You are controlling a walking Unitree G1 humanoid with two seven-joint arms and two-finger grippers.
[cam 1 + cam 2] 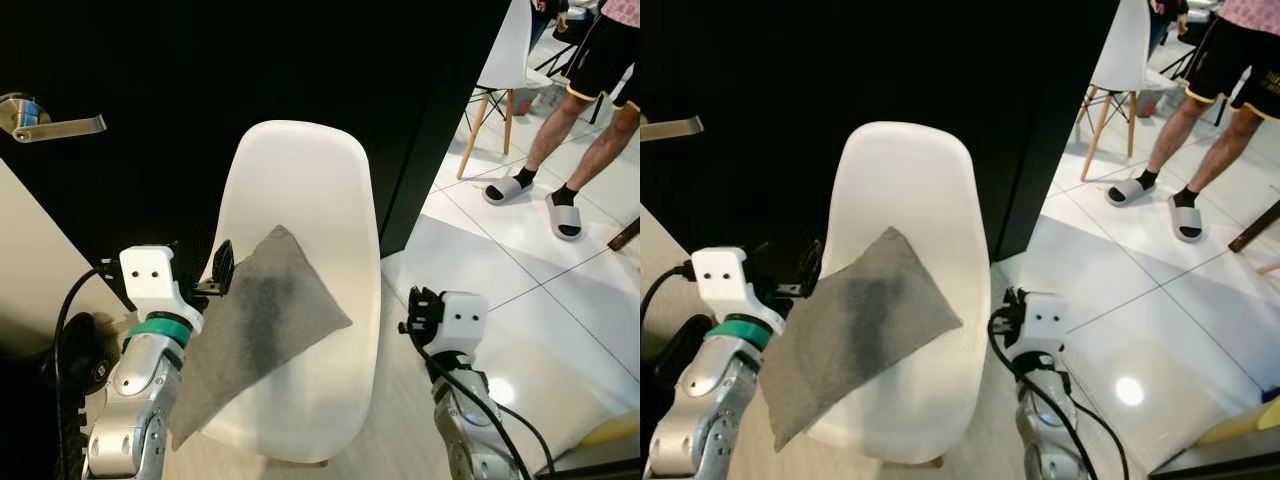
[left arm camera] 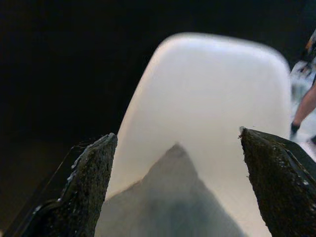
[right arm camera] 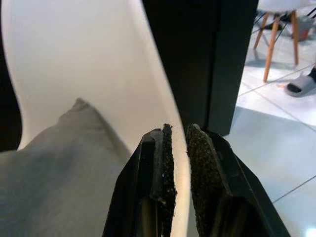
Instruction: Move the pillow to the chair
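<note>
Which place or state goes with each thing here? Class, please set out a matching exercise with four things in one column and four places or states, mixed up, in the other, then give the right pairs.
Things:
1. grey pillow
2. left gripper
3. right gripper
4. door handle

Places or states:
A. fingers nearly together, beside the white chair's right edge
B. silver, on the dark door behind the chair
C. lying on the seat, one corner hanging over the front edge
D. fingers wide apart, at the pillow's left side

Pairs: 1-C, 2-D, 3-A, 4-B
</note>
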